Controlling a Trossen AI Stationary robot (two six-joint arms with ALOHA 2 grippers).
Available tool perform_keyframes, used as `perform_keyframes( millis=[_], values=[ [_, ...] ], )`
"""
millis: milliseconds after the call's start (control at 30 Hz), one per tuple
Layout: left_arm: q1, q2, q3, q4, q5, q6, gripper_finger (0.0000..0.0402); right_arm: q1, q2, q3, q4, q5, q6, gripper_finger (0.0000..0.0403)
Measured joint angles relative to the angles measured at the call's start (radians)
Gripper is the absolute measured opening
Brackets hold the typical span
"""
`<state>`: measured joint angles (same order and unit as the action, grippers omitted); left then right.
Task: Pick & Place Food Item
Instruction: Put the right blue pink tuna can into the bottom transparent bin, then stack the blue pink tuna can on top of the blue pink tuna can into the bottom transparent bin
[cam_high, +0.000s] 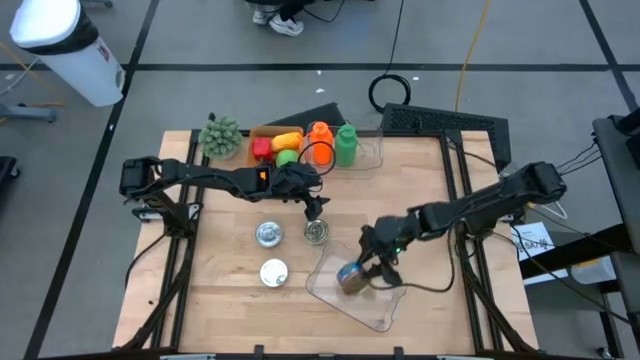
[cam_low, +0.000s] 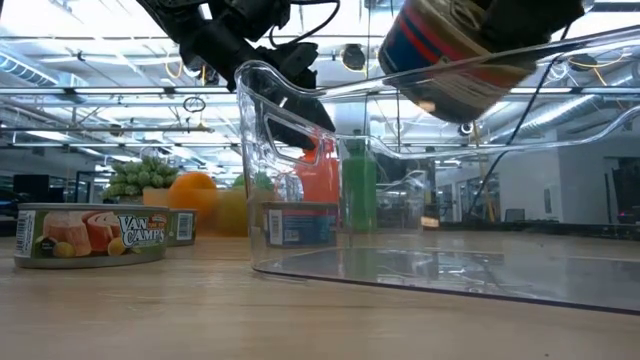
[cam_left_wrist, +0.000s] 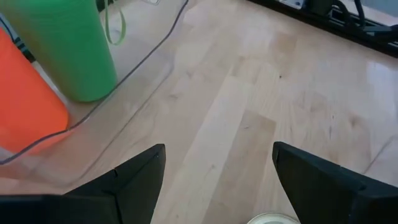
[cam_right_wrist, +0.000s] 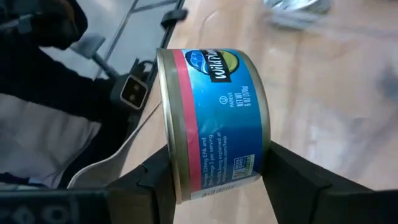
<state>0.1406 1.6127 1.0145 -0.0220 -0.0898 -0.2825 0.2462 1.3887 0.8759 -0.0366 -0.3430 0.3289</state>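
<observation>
The blue can (cam_right_wrist: 214, 121) hangs tilted, flat ends pinched in the right gripper (cam_high: 355, 275), above the clear bin (cam_high: 375, 305) near the desk's (cam_high: 220, 300) front edge. Mid-desk, the left gripper (cam_high: 314, 212) hovers, fingers apart, over another can (cam_high: 317, 233).
</observation>
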Motion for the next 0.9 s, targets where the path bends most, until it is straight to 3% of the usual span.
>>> perform_keyframes(
  millis=[333,633,733,900],
  values=[
    [0.0,0.0,0.0,-0.01,0.0,-0.006,0.031,0.096,0.149,0.001,0.005,0.007,0.01,0.0184],
    [-0.003,0.0,0.0,-0.016,0.0,-0.028,0.031,0.103,0.174,0.004,0.027,0.032,-0.079,0.029],
    [-0.004,0.001,0.0,-0.022,0.0,-0.034,0.031,0.103,0.167,0.002,0.032,0.045,-0.112,0.0301],
    [-0.004,-0.005,0.0,-0.046,0.001,-0.035,0.031,0.102,0.126,0.0,0.033,0.17,-0.178,0.0296]
  ],
)
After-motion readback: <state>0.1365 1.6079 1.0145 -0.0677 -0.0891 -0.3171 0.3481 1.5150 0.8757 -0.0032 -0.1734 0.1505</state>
